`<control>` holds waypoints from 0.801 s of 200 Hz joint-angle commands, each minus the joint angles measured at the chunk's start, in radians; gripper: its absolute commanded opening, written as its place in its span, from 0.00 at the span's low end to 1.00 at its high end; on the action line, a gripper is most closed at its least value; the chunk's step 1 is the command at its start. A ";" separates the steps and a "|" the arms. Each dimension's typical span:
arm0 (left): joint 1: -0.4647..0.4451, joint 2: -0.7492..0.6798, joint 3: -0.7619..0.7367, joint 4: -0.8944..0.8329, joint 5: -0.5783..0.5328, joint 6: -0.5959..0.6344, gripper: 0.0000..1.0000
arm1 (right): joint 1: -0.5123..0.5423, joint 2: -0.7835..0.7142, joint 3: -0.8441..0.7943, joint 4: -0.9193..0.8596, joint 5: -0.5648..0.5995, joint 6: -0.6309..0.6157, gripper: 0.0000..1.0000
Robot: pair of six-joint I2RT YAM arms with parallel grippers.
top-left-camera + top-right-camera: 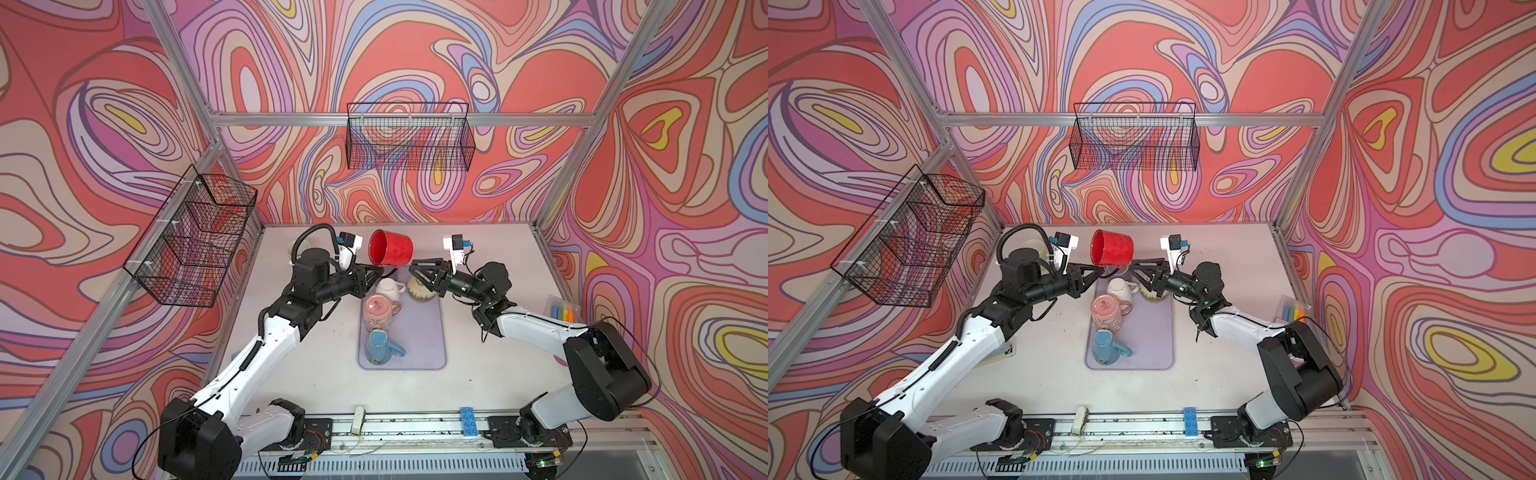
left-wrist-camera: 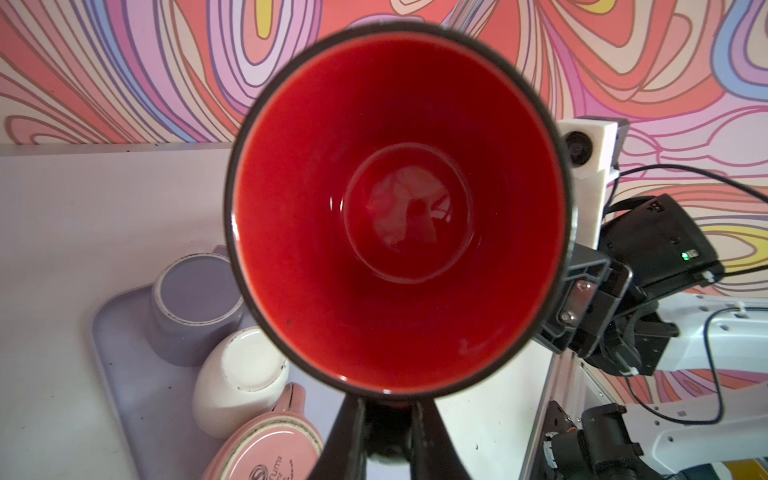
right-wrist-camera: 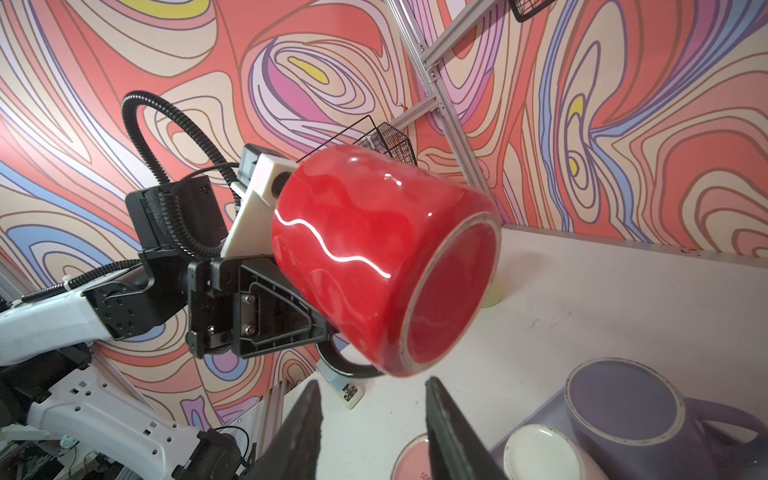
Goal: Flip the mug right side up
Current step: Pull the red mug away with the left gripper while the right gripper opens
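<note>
The red mug (image 1: pixel 392 248) (image 1: pixel 1113 248) hangs in the air on its side above the back of the table, its mouth (image 2: pixel 399 208) turned toward the left arm and its base (image 3: pixel 449 291) toward the right arm. My left gripper (image 1: pixel 380 270) (image 2: pixel 388 405) is shut on the mug's dark handle (image 3: pixel 345 365), which points downward. My right gripper (image 1: pixel 411 266) (image 3: pixel 372 386) stands open just short of the mug's base, with nothing between its fingers and no contact.
A lavender tray (image 1: pixel 432 332) below holds upside-down mugs: white (image 1: pixel 388 289), pink (image 1: pixel 378 309), blue (image 1: pixel 380 347) and a purple one (image 3: pixel 623 407). Wire baskets (image 1: pixel 409 137) (image 1: pixel 191 241) hang on the walls. A blue brick (image 1: pixel 469 422) lies on the front rail.
</note>
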 commanded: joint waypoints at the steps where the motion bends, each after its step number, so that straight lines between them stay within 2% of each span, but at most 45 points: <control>1: 0.007 -0.031 0.076 -0.038 -0.058 0.063 0.00 | -0.006 0.022 -0.014 0.006 0.010 -0.011 0.42; 86: 0.016 0.010 0.249 -0.361 -0.286 0.183 0.00 | -0.013 0.052 -0.023 0.030 0.009 -0.006 0.41; 160: 0.087 0.127 0.434 -0.589 -0.385 0.247 0.00 | -0.018 0.064 -0.041 0.048 0.009 0.001 0.40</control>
